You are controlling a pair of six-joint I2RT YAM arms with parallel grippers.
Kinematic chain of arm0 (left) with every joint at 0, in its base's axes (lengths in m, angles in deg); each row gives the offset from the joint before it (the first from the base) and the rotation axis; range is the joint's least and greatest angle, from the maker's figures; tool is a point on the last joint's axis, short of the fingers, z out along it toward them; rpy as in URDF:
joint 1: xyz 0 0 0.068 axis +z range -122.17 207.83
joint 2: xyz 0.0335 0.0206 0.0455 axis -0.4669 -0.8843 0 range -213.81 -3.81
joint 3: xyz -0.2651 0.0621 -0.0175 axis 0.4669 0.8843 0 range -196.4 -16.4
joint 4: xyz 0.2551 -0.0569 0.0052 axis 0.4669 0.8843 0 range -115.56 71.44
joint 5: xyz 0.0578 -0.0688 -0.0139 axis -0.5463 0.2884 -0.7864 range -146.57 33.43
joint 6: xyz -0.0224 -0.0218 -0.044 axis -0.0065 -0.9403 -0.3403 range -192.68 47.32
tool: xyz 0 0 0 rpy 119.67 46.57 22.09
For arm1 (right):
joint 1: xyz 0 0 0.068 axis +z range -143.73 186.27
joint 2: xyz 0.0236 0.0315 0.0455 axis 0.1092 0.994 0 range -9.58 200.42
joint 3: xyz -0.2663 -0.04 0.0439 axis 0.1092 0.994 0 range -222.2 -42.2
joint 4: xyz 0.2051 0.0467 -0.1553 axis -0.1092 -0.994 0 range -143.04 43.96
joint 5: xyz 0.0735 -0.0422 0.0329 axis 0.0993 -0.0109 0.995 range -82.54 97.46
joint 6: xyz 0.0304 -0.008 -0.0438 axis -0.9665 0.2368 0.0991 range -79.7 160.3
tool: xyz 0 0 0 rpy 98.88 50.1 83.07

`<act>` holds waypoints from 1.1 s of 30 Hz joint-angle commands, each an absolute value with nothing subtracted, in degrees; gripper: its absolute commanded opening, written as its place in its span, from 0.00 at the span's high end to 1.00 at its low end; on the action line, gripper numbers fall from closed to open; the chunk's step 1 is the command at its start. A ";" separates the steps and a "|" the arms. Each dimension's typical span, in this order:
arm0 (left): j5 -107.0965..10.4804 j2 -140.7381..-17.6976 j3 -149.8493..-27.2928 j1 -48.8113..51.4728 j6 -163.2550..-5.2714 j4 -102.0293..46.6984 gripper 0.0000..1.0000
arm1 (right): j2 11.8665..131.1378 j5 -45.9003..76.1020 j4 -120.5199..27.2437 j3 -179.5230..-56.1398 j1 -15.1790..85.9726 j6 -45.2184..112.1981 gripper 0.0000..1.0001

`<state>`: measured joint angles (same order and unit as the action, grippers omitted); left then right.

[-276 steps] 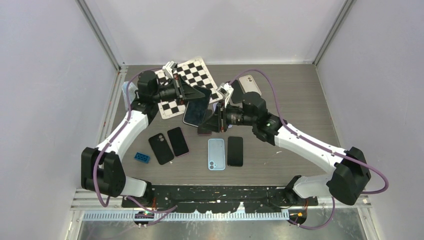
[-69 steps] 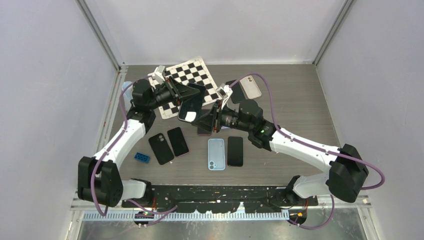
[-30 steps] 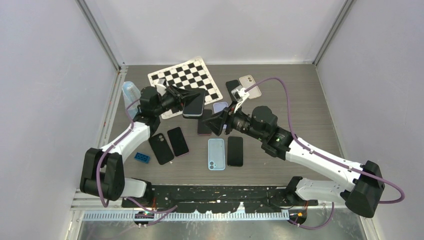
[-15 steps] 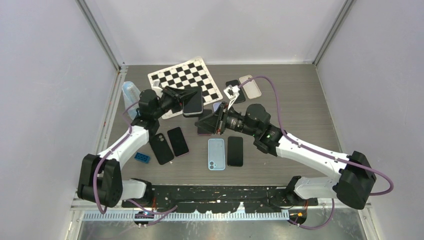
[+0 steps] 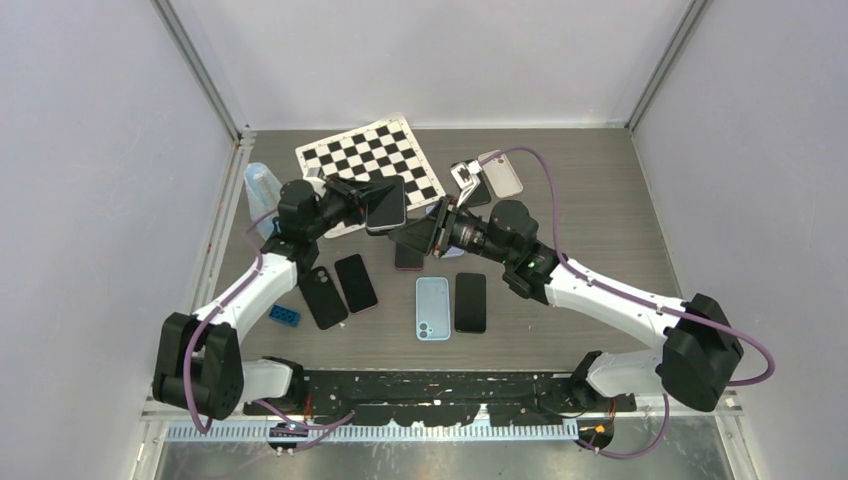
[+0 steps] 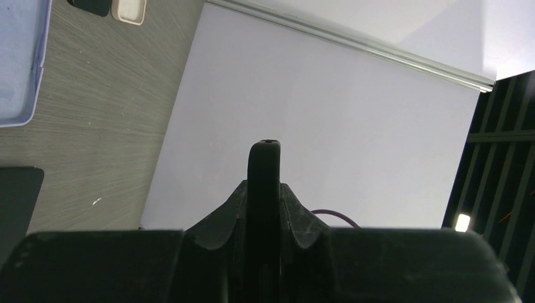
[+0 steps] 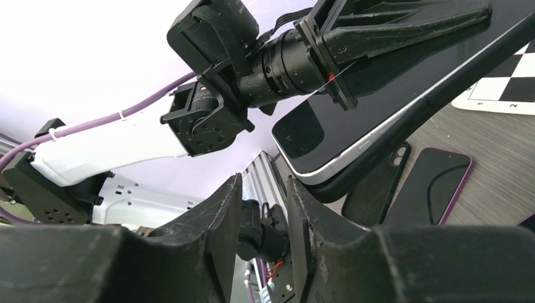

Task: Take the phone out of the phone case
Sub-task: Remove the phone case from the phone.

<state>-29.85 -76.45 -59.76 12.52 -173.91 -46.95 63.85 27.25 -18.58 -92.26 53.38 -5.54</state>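
Phone (image 7: 391, 82), corner lifted from case (image 7: 344, 186), clamped in left gripper (image 5: 372, 202), just ahead of right gripper (image 7: 265, 189), narrowly parted, empty. We feared a glancing push dislodging both.

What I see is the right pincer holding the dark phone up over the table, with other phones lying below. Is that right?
Not quite: the left pincer holds the dark phone up over the table, with other phones lying below. The right wrist view shows the right pincer empty, and the phone clamped by the other arm.
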 commanded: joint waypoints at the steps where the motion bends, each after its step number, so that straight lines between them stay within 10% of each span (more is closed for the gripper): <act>1: -28.65 -74.01 -60.79 11.68 -176.29 -49.69 1.00 | 65.51 24.18 -15.89 -94.34 52.12 -8.50 0.61; 33: -27.41 -75.14 -63.78 7.97 -169.54 -58.87 1.00 | 71.07 21.86 -19.04 -92.61 45.03 -24.14 0.47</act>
<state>-38.70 -77.63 -60.41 10.95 -168.76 -46.95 68.18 29.96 -16.52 -91.67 47.66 -24.64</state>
